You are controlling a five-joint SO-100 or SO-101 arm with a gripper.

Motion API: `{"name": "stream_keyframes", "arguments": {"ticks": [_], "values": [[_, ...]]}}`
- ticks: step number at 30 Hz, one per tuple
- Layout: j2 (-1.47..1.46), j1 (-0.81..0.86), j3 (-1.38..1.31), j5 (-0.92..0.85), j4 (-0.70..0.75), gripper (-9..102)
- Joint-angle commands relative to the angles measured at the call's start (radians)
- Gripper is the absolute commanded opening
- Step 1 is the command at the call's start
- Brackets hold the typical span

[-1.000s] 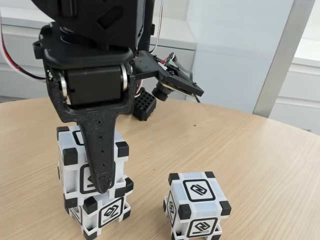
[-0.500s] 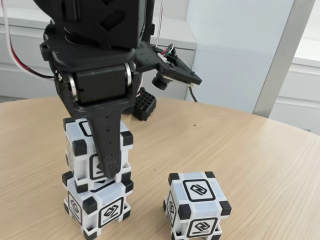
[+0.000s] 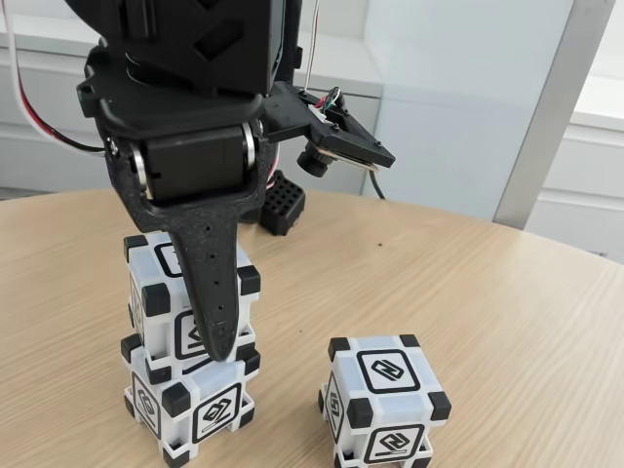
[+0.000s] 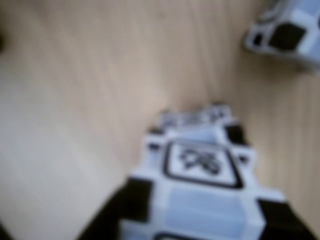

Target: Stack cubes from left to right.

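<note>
A: Here's the picture: 2 cubes stacked at the left of the fixed view, the upper cube (image 3: 168, 292) sitting on the lower cube (image 3: 190, 405), and it looks turned a touch against the one below, corners not quite lined up.

B: That's my worry. Now the gripper (image 3: 222, 343) has let go with that twist in place, the top one could rock or slip off an edge. A sideways drag on the way out would topple both.

A: And the third cube (image 3: 382, 400)?

B: Standing alone on the worktop (image 3: 507, 322), off to the right of the stack, well apart from it. A falling cube could knock into it, I'd say.

A: Talk me through the gripper.

B: The near finger (image 3: 216, 292) runs down the front face of the upper cube, tip reaching about the seam between the 2. The far finger is hidden behind the cube. I judge it's let go of that upper cube, open just past the cube's width, though the gap itself is not plain.

A: The wrist view?

B: Blurred, but the upper cube (image 4: 200, 195) sits right under the camera, a square glyph on top, with the third cube (image 4: 285, 37) at the upper right corner.

A: Anything else on the worktop?

B: A small black perforated part of the arm's own base, out of the way.
</note>
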Motion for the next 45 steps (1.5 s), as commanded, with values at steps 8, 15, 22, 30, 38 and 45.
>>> {"name": "stream_keyframes", "arguments": {"ticks": [8, 15, 22, 30, 38, 45], "values": [[0.023, -0.008, -0.025, -0.009, 0.015, 38], [0.245, -0.009, -0.006, -0.002, 0.017, 39], [0.437, -0.052, -0.006, -0.014, 0.017, 39], [0.437, -0.110, -0.008, 0.012, 0.002, 38], [0.437, -0.278, -0.023, 0.132, 0.002, 38], [0.436, -0.526, -0.023, 0.420, -0.002, 38]]}}
